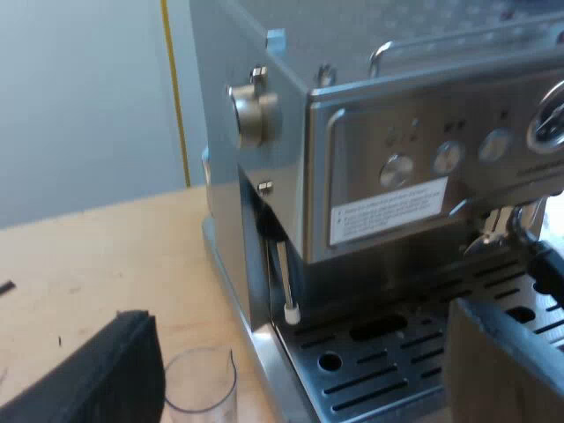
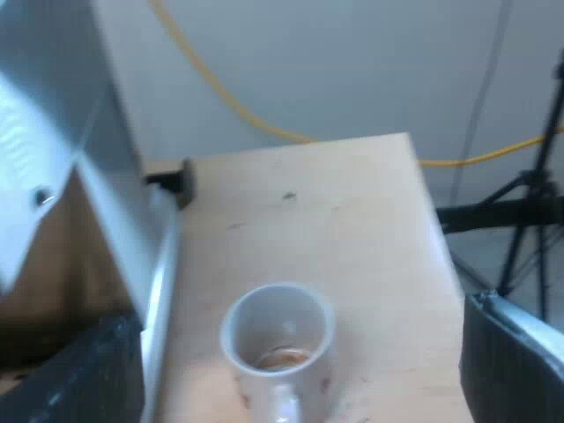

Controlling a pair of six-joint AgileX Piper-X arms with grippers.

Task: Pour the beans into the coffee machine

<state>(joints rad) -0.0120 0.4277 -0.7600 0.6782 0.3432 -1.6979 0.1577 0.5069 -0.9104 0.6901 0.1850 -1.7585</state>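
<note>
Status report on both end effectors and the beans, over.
Left end effector open, by measuring glass beside espresso machine. Right end effector open over mug, something brown inside. Nothing blocking the mug.

Shows a pale wooden tabletop (image 1: 97, 256) with a few small dark marks. Carries a steel espresso machine (image 1: 397, 176), with a clear measuring glass (image 1: 201, 388) upright just beside its base. Also bears a pale mug (image 2: 278, 339), upright near the machine's side, something brownish at its bottom.

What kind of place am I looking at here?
Probably a lab or workshop test bench, not a café: a stainless-steel espresso machine stands on a pale wooden table, with a black tripod and a yellow cable by the plain wall.
</note>
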